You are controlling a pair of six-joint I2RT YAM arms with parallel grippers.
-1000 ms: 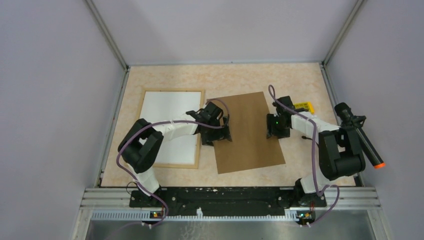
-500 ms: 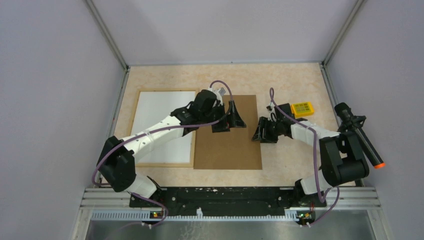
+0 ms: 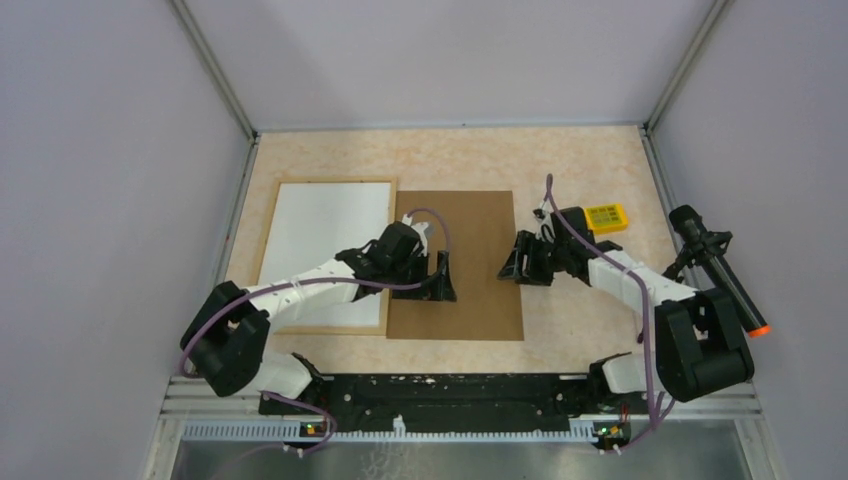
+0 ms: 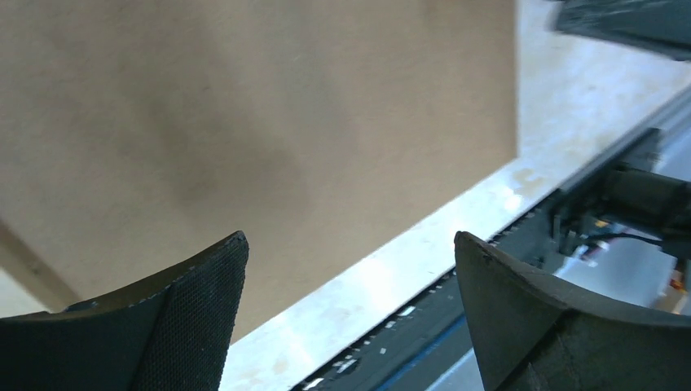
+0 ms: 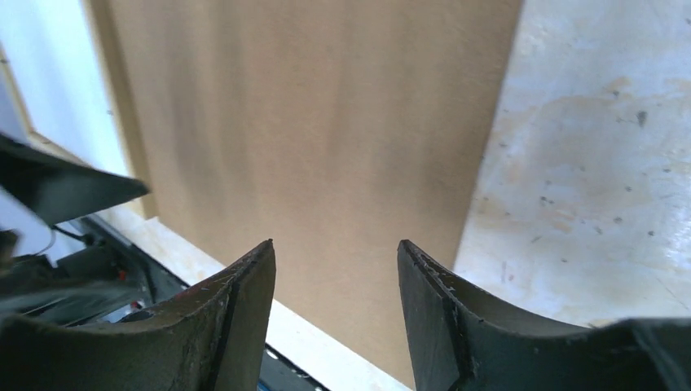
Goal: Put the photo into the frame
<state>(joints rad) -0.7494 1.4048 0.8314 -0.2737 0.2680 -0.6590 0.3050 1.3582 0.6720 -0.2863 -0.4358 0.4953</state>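
The frame (image 3: pixel 330 182), thin light wood, lies flat at the left of the table with a white sheet (image 3: pixel 330 235) filling it. A plain brown board (image 3: pixel 480 300) lies squarely against the frame's right side. The photo shows in no view. My left gripper (image 3: pixel 441 280) hovers over the board's left half, open and empty; in the left wrist view it (image 4: pixel 350 238) is above the board (image 4: pixel 285 106) near its front edge. My right gripper (image 3: pixel 516 266) is at the board's right edge, open with nothing between its fingers (image 5: pixel 336 243), the board (image 5: pixel 326 122) below.
A small yellow box (image 3: pixel 606 217) lies on the table right of the board. A black rod with an orange tip (image 3: pixel 722 275) stands at the right wall. Grey walls close three sides, and a black rail (image 3: pixel 450 392) runs along the near edge.
The brown board has turned square and slid left against the frame. My left gripper then drew back toward the near edge over the board. My right gripper stayed at the board's right edge.
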